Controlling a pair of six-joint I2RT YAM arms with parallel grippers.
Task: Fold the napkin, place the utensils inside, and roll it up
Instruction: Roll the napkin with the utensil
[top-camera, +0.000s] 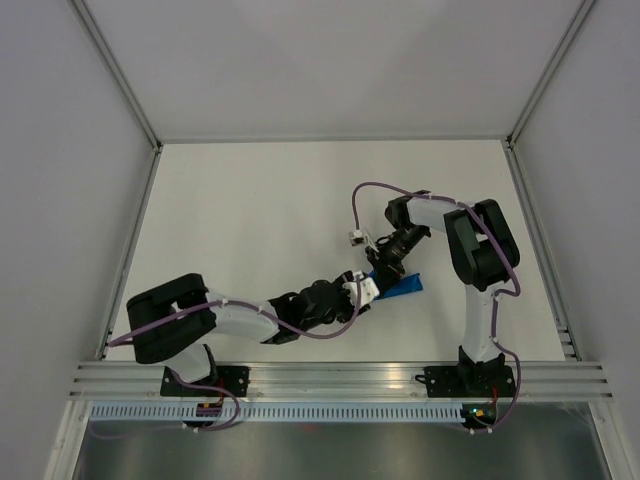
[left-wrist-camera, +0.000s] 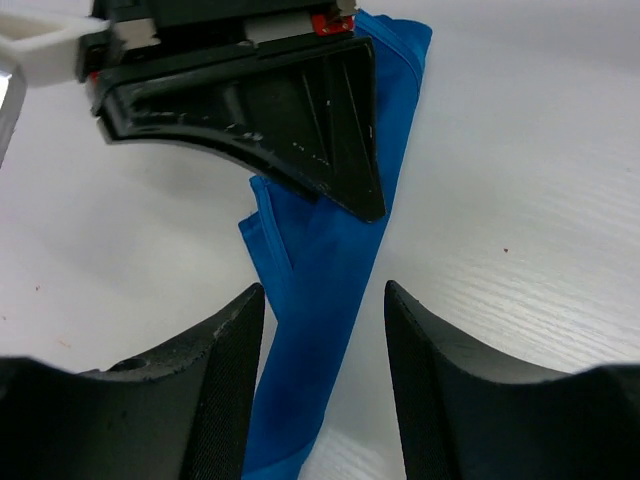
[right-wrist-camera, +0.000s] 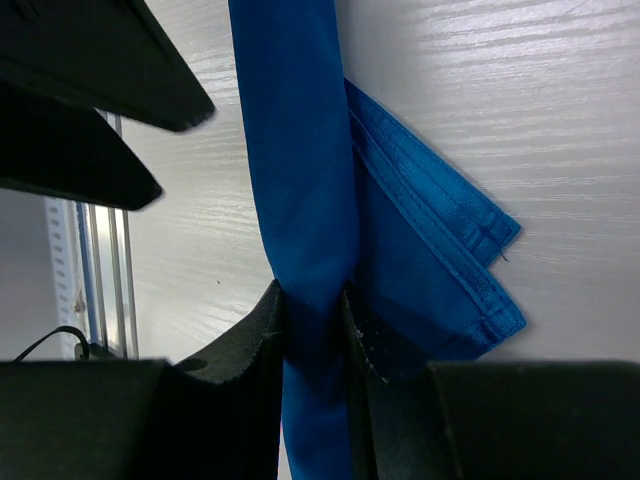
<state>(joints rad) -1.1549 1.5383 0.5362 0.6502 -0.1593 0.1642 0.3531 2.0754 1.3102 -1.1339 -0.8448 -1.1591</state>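
- Judging by the layout, this is the rolling stage. The bright blue thin fabric napkin (right-wrist-camera: 300, 140) lies on the white bench (left-wrist-camera: 520, 180) as a narrow strip, with 2 hemmed corners fanning out beside it.
- The black-handled knife is not visible, so I cannot tell whether it sits inside.
- The right end effector (right-wrist-camera: 315, 325), its arm doubled back toward the near edge, is clamped on the strip.
- The left end effector (left-wrist-camera: 322, 300) reaches low across the bench, its fingers spread on either side of the strip and gripping nothing.
- The next move likely calls for tightening the roll while keeping the loose corners tucked in.

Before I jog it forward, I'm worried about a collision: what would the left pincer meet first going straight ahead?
Likely the napkin, which the left pincer straddles, then the right pincer gripping it.
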